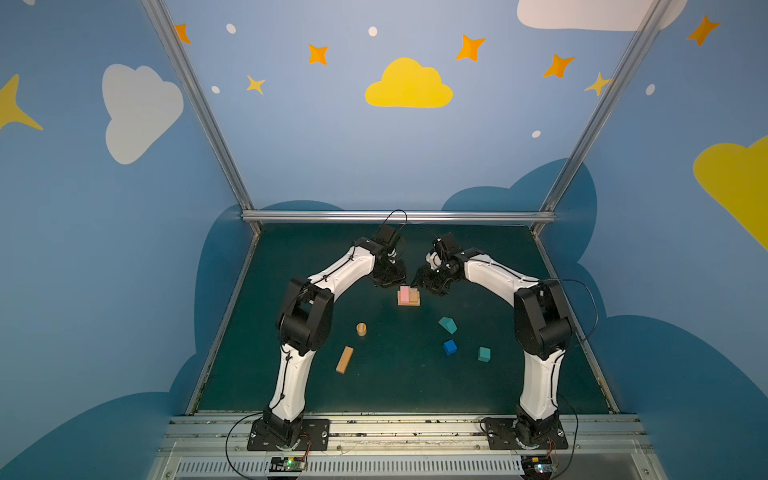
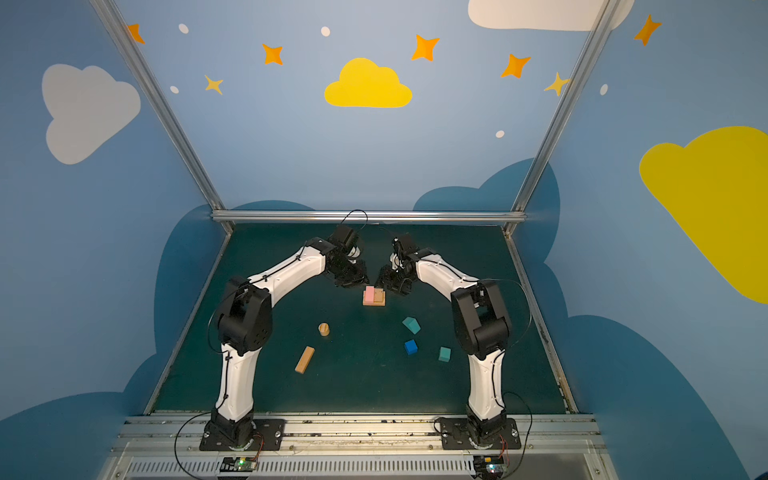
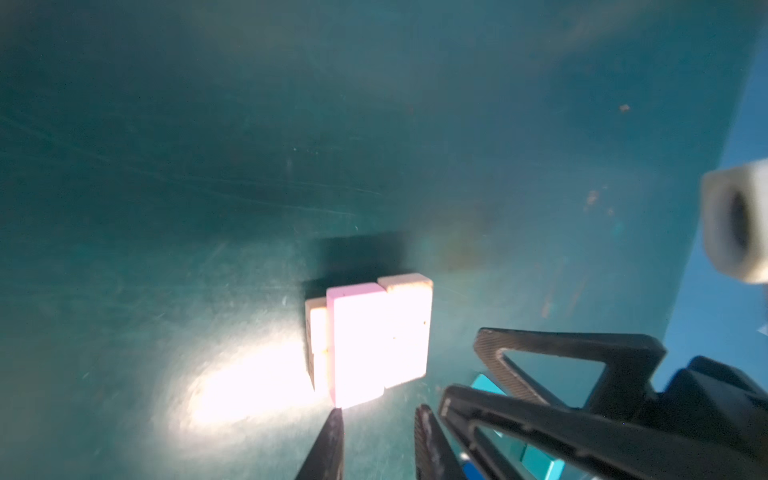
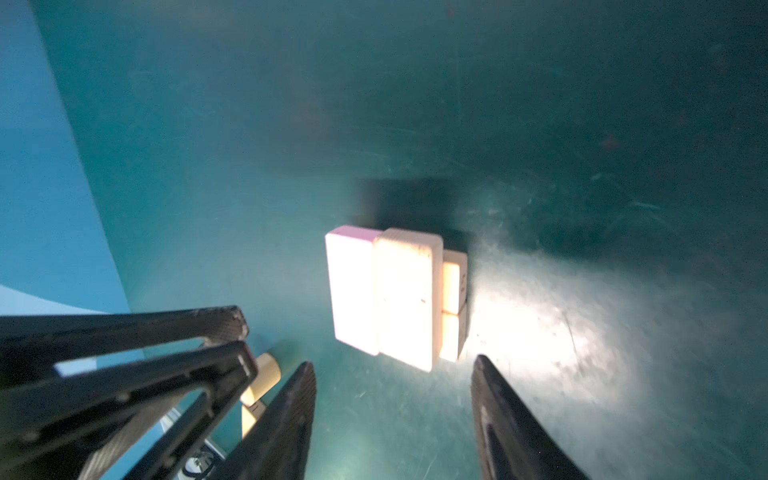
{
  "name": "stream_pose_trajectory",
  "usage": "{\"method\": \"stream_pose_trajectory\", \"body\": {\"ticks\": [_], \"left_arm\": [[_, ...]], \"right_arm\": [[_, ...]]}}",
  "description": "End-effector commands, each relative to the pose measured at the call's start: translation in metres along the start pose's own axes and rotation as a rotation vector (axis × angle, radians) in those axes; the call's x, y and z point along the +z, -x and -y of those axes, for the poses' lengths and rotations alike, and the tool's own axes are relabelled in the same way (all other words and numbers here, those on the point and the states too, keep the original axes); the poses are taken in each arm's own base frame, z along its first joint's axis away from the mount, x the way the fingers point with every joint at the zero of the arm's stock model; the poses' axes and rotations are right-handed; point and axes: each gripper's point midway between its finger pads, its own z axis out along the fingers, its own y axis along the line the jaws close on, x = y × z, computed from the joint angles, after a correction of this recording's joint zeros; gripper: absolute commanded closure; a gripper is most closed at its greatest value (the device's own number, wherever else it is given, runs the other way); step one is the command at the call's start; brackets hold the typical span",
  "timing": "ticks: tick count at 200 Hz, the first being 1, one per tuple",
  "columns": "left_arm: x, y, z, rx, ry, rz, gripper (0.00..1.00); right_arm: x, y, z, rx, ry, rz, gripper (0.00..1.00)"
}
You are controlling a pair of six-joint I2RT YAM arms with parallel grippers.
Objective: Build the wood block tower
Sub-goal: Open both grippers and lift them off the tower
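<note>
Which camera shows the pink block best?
Both top views: the pink block is small but clearly pink, lying atop the stack beside a tan block. The wrist views show it closer, but glare bleaches it nearly white.

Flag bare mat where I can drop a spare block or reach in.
Free: the middle lane between cylinder and house piece; the front strip on the near side of bar, blue cube and teal cube; both far corners along the back rail. Crowded: around the stack, flanked by left gripper and right gripper.
</note>
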Motion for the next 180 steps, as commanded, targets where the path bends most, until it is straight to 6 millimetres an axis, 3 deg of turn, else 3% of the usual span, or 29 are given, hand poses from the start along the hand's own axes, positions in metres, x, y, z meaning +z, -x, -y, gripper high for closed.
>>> {"method": "stream_pose_trajectory", "body": {"ticks": [1,41,97,149,180], "left_arm": [[-0.033,0.006,0.01,0.03,-0.03,0.078,0.7],[-0.071,-0.005,0.019,0.07,-0.067,0.142,0.66],[-0.099,-0.034,0.028,0.114,-0.1,0.189,0.57],[-0.113,-0.052,0.033,0.143,-0.105,0.251,0.42],[-0.117,-0.055,0.023,0.13,-0.063,0.28,0.38]], "right_arm": [[-0.029,-0.006,0.0,-0.017,-0.036,0.039,0.39],[-0.063,-0.029,0.012,-0.025,-0.089,0.084,0.38],[-0.105,-0.083,0.062,0.005,-0.272,0.11,0.4],[-0.116,-0.132,0.114,0.076,-0.423,0.082,0.4],[-0.12,-0.151,0.135,0.119,-0.465,0.084,0.4]]}}
